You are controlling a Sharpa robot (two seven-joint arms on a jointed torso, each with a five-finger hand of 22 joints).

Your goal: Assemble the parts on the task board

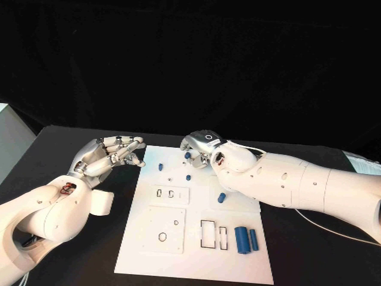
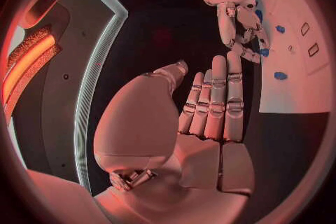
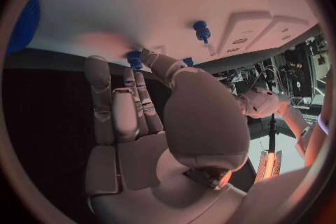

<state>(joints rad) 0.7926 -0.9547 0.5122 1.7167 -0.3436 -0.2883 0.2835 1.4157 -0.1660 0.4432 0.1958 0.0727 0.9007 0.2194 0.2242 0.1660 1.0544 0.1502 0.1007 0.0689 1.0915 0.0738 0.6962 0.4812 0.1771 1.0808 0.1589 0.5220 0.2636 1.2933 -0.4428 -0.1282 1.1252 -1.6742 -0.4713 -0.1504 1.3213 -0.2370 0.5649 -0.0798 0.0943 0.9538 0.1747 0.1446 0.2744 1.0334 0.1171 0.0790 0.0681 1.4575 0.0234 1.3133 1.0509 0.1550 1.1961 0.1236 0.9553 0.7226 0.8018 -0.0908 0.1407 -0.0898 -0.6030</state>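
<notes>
The white task board lies in the middle of the black table. My right hand reaches over its far edge, and its thumb and a finger are open around a small blue peg that touches the board. Another blue peg stands close by. More blue pegs and a short blue piece sit further in. Two blue cylinders lie side by side near the front right. My left hand hovers just off the board's far left corner, fingers apart and holding nothing.
Raised white plates with slots and round holes take up the board's left half, and rectangular cut-outs lie beside the cylinders. A pale cabinet stands off the table's left edge. Cables lie at the far right.
</notes>
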